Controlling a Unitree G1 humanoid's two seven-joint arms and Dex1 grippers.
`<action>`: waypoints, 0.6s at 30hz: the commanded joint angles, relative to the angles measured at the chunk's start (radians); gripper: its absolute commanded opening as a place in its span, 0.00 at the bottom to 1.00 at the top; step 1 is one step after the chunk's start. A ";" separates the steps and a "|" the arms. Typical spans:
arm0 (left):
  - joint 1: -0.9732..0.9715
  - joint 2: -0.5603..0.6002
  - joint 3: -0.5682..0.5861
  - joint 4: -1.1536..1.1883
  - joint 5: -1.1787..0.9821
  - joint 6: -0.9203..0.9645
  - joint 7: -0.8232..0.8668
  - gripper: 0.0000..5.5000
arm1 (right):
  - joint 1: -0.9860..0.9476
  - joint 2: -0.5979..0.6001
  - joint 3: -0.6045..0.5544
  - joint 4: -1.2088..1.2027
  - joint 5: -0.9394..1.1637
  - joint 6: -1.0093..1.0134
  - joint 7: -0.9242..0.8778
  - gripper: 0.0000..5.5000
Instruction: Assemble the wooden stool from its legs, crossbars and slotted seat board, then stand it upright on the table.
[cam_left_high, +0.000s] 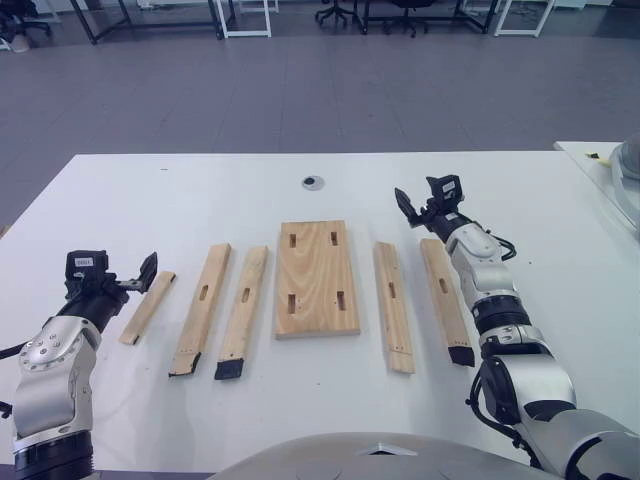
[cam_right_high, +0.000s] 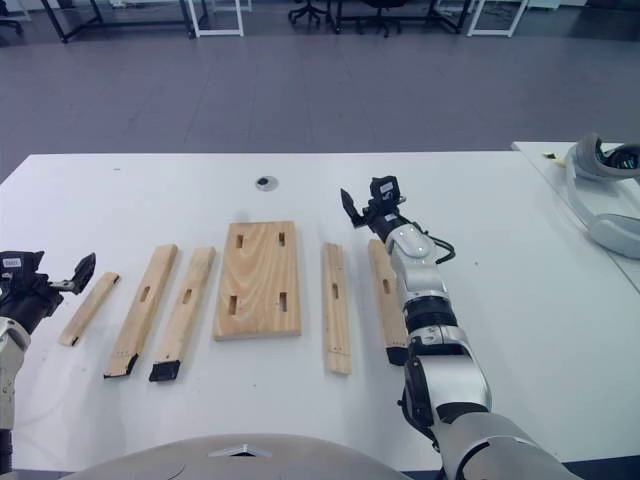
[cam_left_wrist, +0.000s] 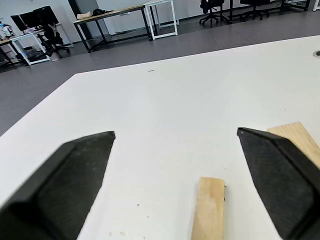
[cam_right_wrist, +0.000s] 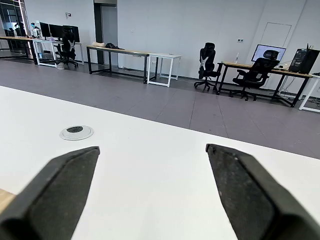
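A round cable port (cam_left_high: 313, 182) is set in the white worktop (cam_left_high: 150, 200), beyond the seat board (cam_left_high: 317, 278). The board lies flat between four legs (cam_left_high: 202, 306), with a short crossbar (cam_left_high: 148, 307) furthest left. A white headset (cam_right_high: 603, 230) is seen far right in the right eye view. The left hand (cam_left_wrist: 175, 135) is held wide open at the crossbar's far end. The right hand (cam_left_high: 420, 203), less widely open, is stretched beyond the right legs.

Table (cam_left_high: 200, 190) was white, seat board (cam_left_high: 316, 280) pale grained wood, legs (cam_left_high: 210, 270) pale with black tips, left tool (cam_left_wrist: 175, 137) and right tool (cam_right_wrist: 152, 150) were black, floor (cam_left_high: 300, 90) grey.
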 joint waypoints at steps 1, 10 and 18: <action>0.035 0.042 0.004 0.006 -0.001 -0.010 -0.053 0.82 | 0.008 -0.008 0.005 -0.005 -0.010 0.014 0.002 0.73; 0.170 0.053 -0.067 0.147 0.030 -0.015 -0.163 0.72 | 0.005 -0.006 0.006 0.003 -0.013 0.014 -0.001 0.72; 0.221 0.059 -0.049 0.190 0.024 -0.019 -0.159 0.49 | 0.005 -0.010 0.012 0.006 -0.019 0.017 0.002 0.72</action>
